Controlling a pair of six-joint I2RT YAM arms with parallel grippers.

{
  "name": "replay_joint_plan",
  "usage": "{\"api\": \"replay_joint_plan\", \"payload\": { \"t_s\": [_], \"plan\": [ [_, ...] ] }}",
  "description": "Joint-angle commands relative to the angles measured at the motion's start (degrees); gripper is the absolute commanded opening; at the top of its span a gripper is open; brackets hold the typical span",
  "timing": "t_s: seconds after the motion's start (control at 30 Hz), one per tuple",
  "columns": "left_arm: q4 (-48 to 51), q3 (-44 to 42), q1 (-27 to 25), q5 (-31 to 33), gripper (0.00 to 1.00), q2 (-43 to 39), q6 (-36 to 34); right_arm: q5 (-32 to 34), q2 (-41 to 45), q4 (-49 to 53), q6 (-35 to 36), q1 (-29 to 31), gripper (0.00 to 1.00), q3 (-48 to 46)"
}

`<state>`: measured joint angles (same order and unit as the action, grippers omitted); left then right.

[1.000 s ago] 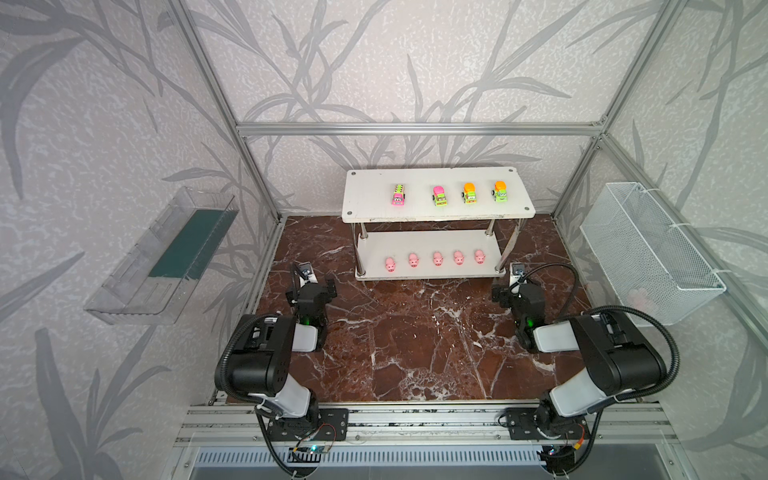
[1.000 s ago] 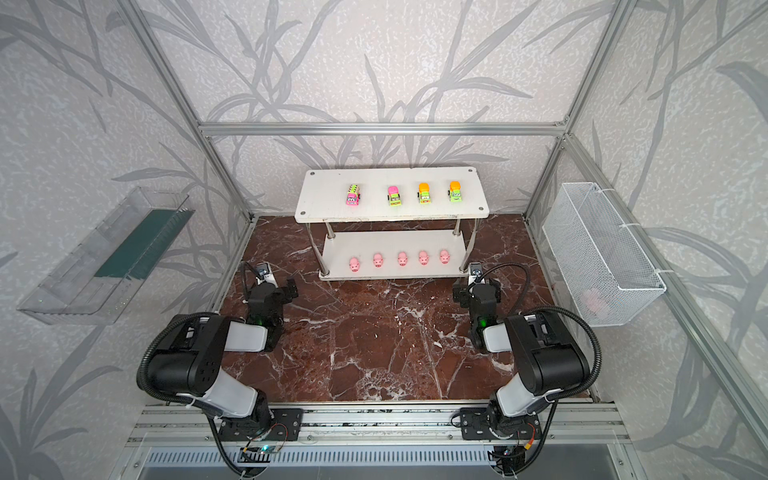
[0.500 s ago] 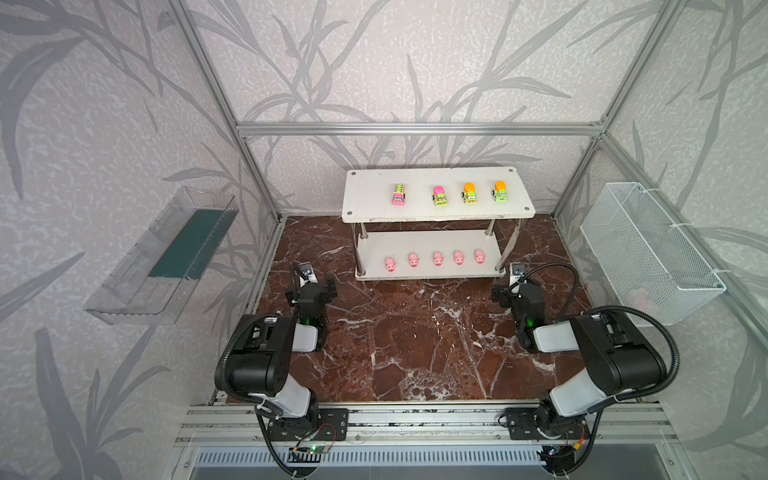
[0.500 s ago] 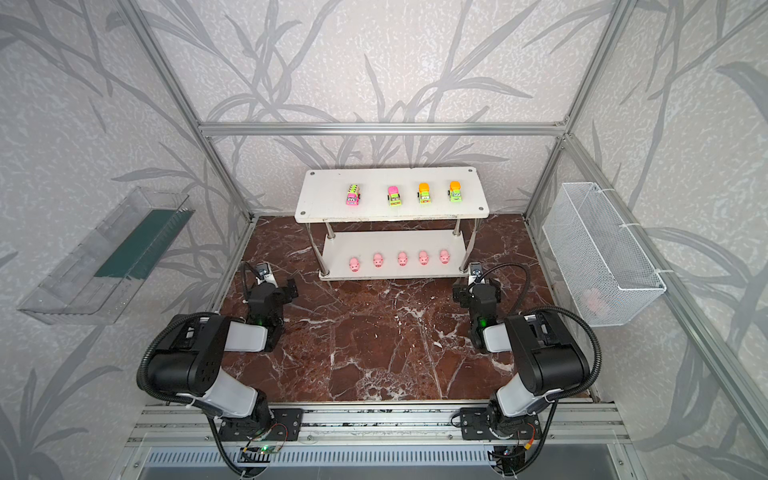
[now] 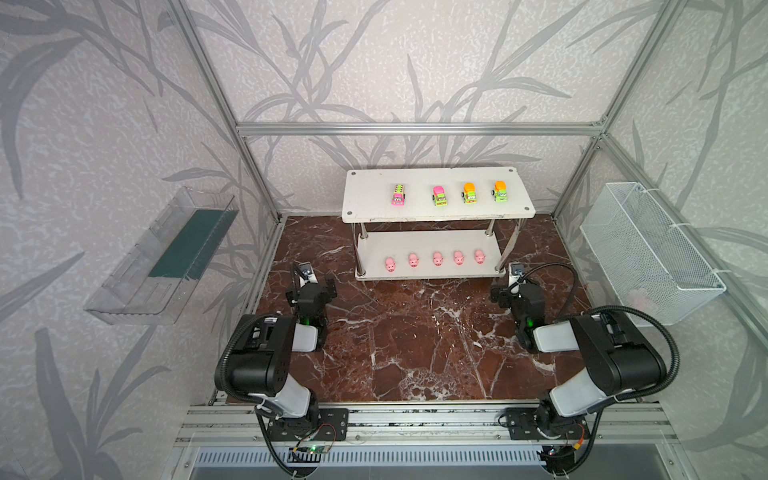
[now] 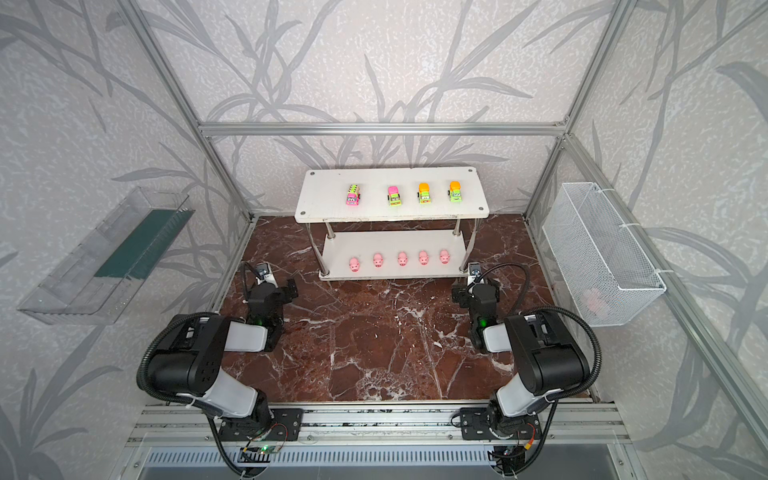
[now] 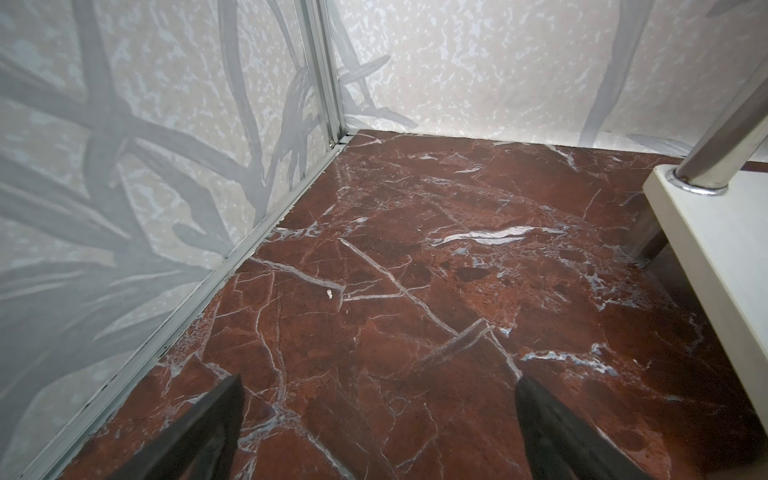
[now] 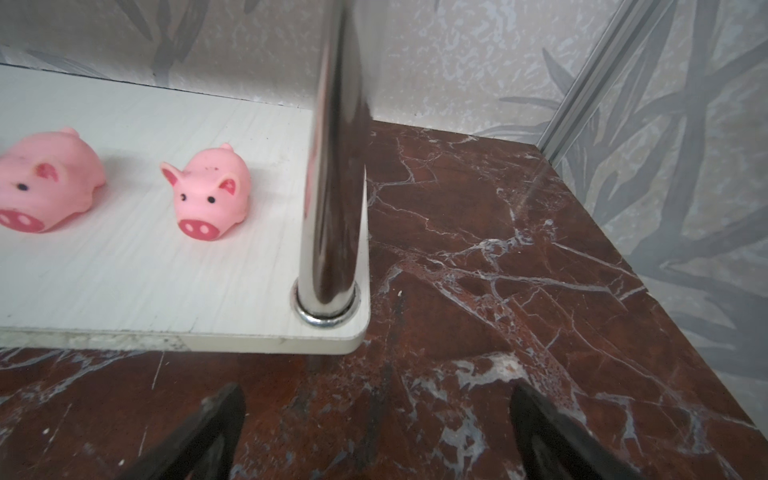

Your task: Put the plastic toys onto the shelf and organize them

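Observation:
The white two-tier shelf [image 5: 370, 199] [image 6: 328, 195] stands at the back of the floor in both top views. Several neon toy cars [image 5: 439, 196] sit in a row on its upper board. A row of several pink pigs [image 5: 437, 258] lines the lower board. Two of those pigs [image 8: 210, 189] show in the right wrist view, beside a chrome post [image 8: 332, 166]. My left gripper [image 5: 312, 286] [image 7: 378, 386] rests low over the floor, left of the shelf, open and empty. Just off the shelf's front right corner, my right gripper [image 5: 514, 286] [image 8: 378, 395] is open and empty too.
A clear plastic tray [image 5: 162, 257] hangs on the left wall. On the right wall hangs a white wire basket [image 5: 648, 249] with something pale pink [image 5: 642, 296] in it. The floor is red-brown marble [image 5: 415, 332], fenced by aluminium frame posts [image 7: 328, 70].

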<state>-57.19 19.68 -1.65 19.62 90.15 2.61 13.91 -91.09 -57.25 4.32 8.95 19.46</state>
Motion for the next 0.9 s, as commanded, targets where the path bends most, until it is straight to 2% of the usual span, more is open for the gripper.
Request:
{"api": "replay_joint_plan", "payload": {
  "t_s": [0.0,0.87],
  "plan": [
    [-0.1,1.1,0.0,0.7,0.99,0.5,-0.1,2.0,-0.5,-2.2,-0.7,0.0,0.99,0.9],
    [-0.1,1.1,0.0,0.6,0.99,0.5,0.1,2.0,-0.5,-2.2,-0.6,0.0,0.99,0.8]
  ]
}}
